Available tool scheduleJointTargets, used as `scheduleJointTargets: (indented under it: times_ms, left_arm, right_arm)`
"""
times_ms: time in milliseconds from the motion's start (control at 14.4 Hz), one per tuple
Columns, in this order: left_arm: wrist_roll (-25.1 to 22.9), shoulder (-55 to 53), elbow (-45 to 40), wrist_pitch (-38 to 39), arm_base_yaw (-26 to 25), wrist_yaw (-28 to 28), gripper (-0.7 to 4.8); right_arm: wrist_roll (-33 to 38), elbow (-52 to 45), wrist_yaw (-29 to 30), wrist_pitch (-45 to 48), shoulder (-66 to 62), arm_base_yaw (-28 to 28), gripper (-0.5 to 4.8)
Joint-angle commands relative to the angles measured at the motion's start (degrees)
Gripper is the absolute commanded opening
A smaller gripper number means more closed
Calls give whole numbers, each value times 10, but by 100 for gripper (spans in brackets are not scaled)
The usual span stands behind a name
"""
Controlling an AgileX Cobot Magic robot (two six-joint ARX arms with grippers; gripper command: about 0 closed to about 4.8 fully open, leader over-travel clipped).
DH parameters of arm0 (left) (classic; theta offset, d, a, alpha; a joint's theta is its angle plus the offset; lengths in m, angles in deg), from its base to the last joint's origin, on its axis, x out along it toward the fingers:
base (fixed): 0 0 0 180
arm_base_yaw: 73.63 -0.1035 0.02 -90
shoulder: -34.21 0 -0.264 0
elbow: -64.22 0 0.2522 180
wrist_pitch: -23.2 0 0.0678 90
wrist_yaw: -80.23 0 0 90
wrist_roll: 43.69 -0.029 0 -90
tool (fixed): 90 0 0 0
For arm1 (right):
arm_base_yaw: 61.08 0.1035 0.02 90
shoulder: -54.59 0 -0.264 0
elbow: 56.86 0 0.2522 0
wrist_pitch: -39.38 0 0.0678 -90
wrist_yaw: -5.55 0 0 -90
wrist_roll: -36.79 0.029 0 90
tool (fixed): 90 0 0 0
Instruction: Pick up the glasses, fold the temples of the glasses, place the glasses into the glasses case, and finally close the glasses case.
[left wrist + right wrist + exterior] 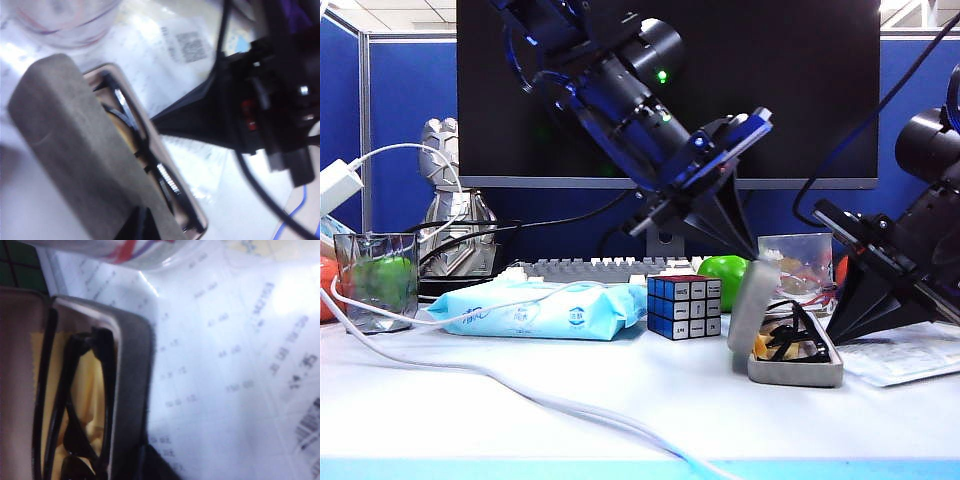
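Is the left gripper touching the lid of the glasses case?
Touching. In the left wrist view the shut left gripper lies on the grey lid of the glasses case, with no gap visible.

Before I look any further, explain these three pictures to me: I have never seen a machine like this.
This is a robot with two black arms at a white table. One picture comes from a camera facing the table; the other two come from cameras on each arm's wrist.

The left end effector presses behind the raised lid of the oblong grey felt glasses case; its tips show in the left wrist view. The right end effector rests at the case's other side. Both are shut and hold nothing.

Inside the case, on yellow lining, lie the thin black-framed glasses, temples folded. The lid is not yet closed.

Also on the table: a Rubik's cube, a light-blue wipes packet, a clear tumbler, a green apple, printed paper, a grey keyboard, white cable.
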Motion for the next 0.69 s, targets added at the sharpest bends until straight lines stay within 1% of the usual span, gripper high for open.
scheduleJointTargets:
  times_ms: [69,138,415,623,692]
  left_arm:
    - [6,-28,-3,-1,10,-19,-6]
    - [15,-33,-3,-9,12,-28,-6]
    - [15,-40,-3,-24,18,-24,-6]
    - [15,-37,-2,-10,17,1,-6]
    - [15,-36,-2,-3,17,1,-6]
  right_arm:
    - [-4,0,6,3,-2,2,-6]
    - [-4,0,6,4,-2,2,-6]
    - [-5,0,5,10,-2,2,-6]
    - [-5,0,8,14,-5,2,-6]
    - [-10,0,21,18,-9,2,-5]
